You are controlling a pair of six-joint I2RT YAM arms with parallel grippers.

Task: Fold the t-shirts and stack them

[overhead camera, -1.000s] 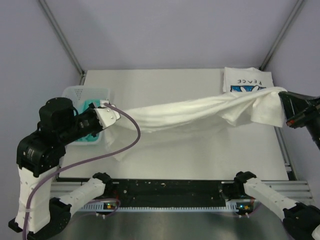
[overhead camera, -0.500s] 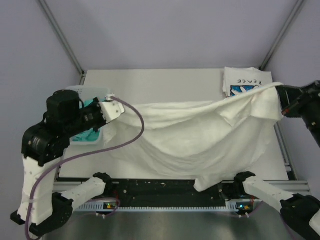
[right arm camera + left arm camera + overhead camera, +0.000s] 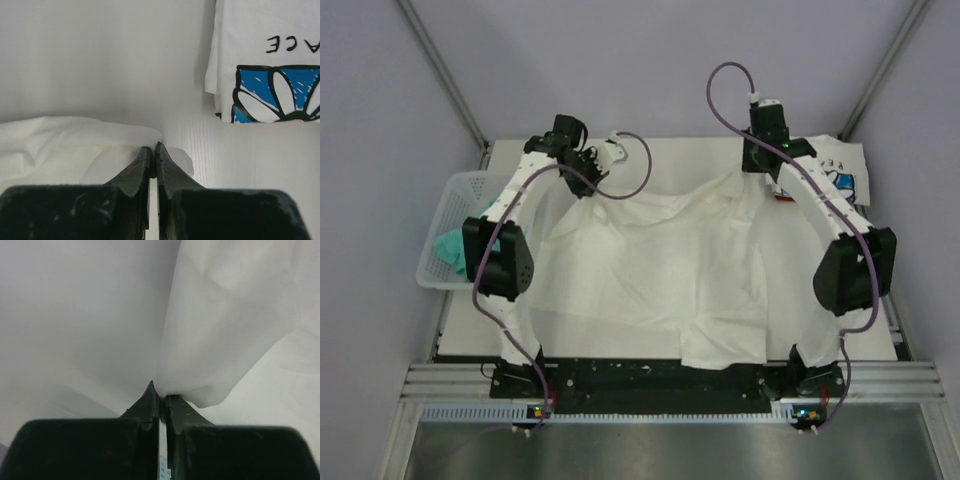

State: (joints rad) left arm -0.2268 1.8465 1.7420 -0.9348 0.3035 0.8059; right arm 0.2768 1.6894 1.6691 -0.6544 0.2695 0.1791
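A large white t-shirt (image 3: 650, 270) lies spread over the table, and no flower print shows on it. My left gripper (image 3: 588, 178) is shut on its far left corner; the left wrist view shows the jaws (image 3: 160, 396) pinching white cloth (image 3: 225, 320). My right gripper (image 3: 752, 170) is shut on its far right corner; the right wrist view shows the jaws (image 3: 154, 148) closed on the cloth edge (image 3: 75, 135). A folded white "PEACE" daisy shirt (image 3: 845, 175) lies at the far right and also shows in the right wrist view (image 3: 270, 65). A teal-green shirt (image 3: 450, 245) lies in the basket.
A white mesh basket (image 3: 465, 188) stands at the table's left edge. Both arms reach far over the table, with purple cables (image 3: 720, 85) looping above them. The shirt's near hem (image 3: 720, 355) lies by the table's front rail (image 3: 650, 375).
Both arms have swung from the sides to the far end of the table. The white shirt, first held stretched in the air, now lies spread on the table, still gripped at both corners.
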